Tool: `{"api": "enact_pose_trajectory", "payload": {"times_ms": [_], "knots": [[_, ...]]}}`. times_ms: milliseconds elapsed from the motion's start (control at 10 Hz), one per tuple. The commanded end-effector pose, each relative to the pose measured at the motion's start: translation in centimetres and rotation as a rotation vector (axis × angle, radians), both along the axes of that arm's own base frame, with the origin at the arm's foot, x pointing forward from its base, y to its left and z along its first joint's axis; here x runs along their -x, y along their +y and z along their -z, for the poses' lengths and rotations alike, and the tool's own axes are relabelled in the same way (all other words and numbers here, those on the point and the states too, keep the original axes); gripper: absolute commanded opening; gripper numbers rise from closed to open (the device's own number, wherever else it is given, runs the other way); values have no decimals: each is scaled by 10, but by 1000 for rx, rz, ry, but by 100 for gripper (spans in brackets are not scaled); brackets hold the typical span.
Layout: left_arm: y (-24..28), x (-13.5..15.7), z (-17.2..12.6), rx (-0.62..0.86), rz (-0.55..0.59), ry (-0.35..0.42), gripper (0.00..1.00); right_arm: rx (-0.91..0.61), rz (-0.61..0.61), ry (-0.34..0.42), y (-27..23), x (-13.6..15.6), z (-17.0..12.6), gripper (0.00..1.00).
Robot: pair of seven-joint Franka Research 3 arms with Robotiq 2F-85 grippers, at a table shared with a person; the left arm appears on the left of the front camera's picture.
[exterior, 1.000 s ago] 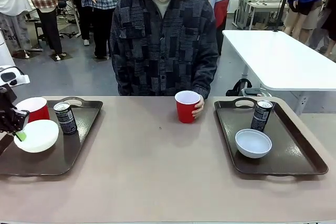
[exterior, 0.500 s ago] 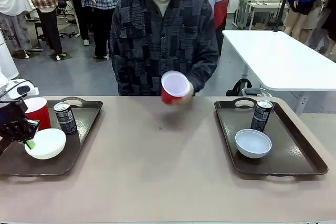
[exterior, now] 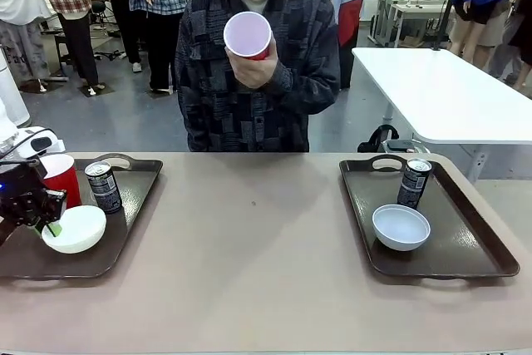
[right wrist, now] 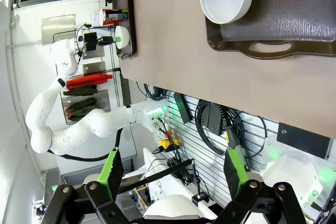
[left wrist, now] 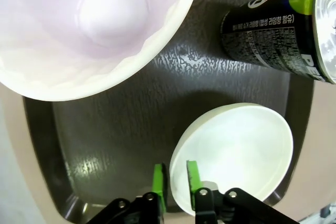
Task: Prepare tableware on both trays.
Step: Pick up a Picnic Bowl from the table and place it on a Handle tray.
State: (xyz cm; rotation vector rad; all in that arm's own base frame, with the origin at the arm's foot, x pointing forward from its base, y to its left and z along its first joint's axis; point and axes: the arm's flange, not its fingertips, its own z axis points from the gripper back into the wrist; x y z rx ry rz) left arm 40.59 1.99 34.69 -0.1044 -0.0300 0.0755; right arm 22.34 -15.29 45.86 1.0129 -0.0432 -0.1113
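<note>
- Presently, the left gripper [exterior: 51, 224] is seen at the near rim of a small round white bowl [exterior: 76, 227] on the left dark brown rectangular plastic tray [exterior: 125, 230]; in the left wrist view its green pads [left wrist: 192, 176] straddle the bowl's edge [left wrist: 236, 156], and whether they press on it cannot be told.
- Beside that bowl, a red plastic cup with a white inside [exterior: 60, 176] and a slim dark drink can [exterior: 104, 186] are stood upright on the same tray.
- On the right dark brown tray [exterior: 465, 243], a second white bowl [exterior: 401, 226] and a second dark can [exterior: 414, 182] are placed.
- A second red cup [exterior: 248, 36] is held up at chest height by the person's hand [exterior: 256, 68], well above the tan surface [exterior: 249, 288].
- The right gripper [right wrist: 173, 174] is held with its jaws spread wide and nothing between them, off the surface's edge.
</note>
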Motion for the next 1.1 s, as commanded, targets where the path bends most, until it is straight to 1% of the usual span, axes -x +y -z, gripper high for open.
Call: {"api": "enact_pose_trajectory", "payload": {"times_ms": [0,100,200,400,500,600,700,800,1000], "knots": [[-4,10,1,4,-23,-4,84,-25,-2,-23,0,-1,-1,100],[-4,10,-2,7,-21,-8,86,-25,-2,-23,0,-1,-1,100],[-6,11,-8,12,-13,-14,100,-25,-2,-23,0,-1,-1,100],[-8,13,-20,22,3,-28,100,-25,-2,-23,0,-1,-1,100],[-11,15,-26,25,13,-35,74,-25,-2,-23,0,-1,-1,100],[-12,19,-33,17,21,-37,83,-25,-2,-23,0,-1,-1,100],[-14,22,-39,6,28,-38,94,-25,-2,-23,0,-1,-1,100],[-17,26,-46,-5,39,-34,100,-25,-2,-23,0,-1,-1,100],[-22,42,-64,-15,68,-35,100,-25,-2,-23,0,-1,-1,100]]}}
